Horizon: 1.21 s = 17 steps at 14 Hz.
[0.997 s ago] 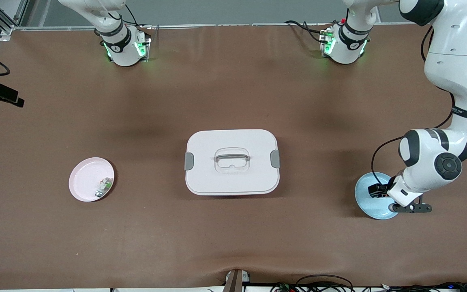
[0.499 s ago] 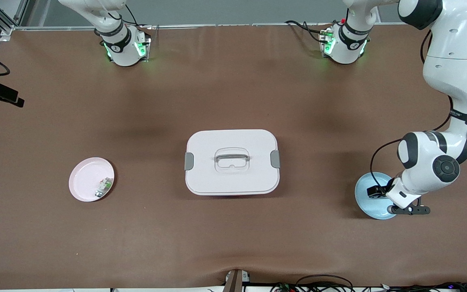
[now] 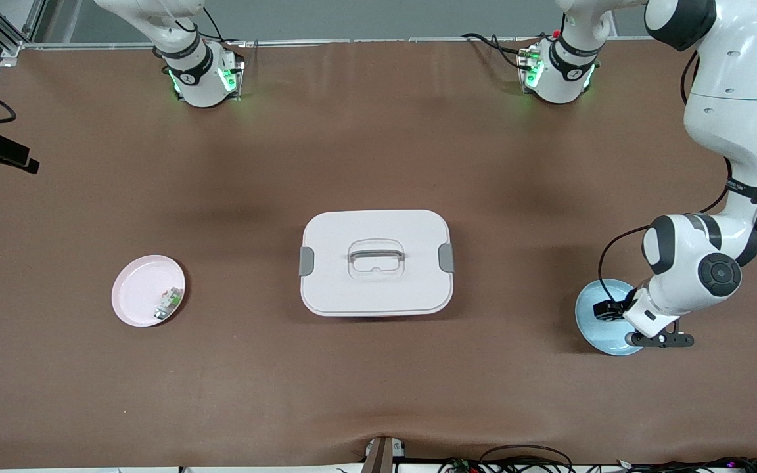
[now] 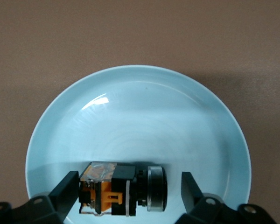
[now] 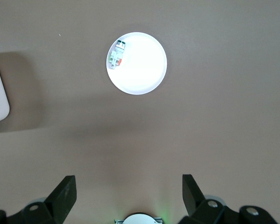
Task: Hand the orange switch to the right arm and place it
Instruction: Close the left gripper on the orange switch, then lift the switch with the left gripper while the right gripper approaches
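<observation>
Left end effector (image 4: pixel 126 193) low in blue plate (image 4: pixel 130 93), fingers apart round orange switch (image 4: pixel 123 189), no grip yet; switch may roll away. Right end effector (image 5: pixel 126 196) open, empty, waits

The left arm's wrist is hiding part of the blue plate (image 3: pixel 592 318); the orange switch (image 4: pixel 123 189) on it is showing only in the left wrist view.

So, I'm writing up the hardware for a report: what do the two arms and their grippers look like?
Both arms are glossy white with rounded shells, dark grey joint bands and round dark caps. The left arm has a black cable looping along its wrist. Each base glows green. The left gripper and the right gripper each have two black, wedge-shaped fingers on black mounts.
</observation>
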{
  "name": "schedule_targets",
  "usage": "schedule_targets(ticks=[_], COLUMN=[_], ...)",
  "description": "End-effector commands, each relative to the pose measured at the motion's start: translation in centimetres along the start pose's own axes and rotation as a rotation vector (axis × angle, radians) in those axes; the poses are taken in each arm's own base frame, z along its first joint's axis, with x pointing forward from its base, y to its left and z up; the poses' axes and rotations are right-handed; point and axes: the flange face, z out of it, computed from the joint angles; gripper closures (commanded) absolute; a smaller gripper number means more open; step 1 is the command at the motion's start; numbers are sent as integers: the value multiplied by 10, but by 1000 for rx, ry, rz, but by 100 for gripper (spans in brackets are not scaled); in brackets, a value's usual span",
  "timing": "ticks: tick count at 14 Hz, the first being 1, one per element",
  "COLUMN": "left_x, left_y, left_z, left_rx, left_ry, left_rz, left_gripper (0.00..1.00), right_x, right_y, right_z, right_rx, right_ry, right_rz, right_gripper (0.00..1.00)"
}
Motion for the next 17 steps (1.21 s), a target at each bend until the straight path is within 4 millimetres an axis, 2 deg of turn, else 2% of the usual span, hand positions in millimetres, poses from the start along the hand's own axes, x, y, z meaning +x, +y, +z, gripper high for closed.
schedule_targets(ticks=[1, 3, 4, 5, 8, 10, 12, 17], left_x=[3, 3, 2, 3, 4, 6, 5, 2], left_y=[-2, -1, -1, -3, -6, -2, 4, 44], left_z=[2, 2, 2, -1, -10, -31, -57, -127], left_rx=[13, 13, 13, 14, 16, 19, 14, -44], left_ry=[11, 11, 11, 14, 18, 9, -13, -40], left_rz=[19, 18, 19, 16, 17, 22, 27, 25], left_gripper=[26, 64, 89, 100, 100, 100, 100, 100], right_x=[-1, -1, -1, -2, -2, -1, -1, 0], right_y=[3, 4, 4, 5, 5, 5, 3, 0], right_z=[-4, -4, -6, -8, -8, -8, -7, -6], right_rx=[-2, -3, -4, -3, -5, -5, -4, -6], right_ry=[1, 0, 3, 6, 7, 6, 6, 3], right_rz=[-2, 0, 0, 3, 3, 1, -2, -8], right_gripper=[0, 0, 0, 0, 0, 0, 0, 0])
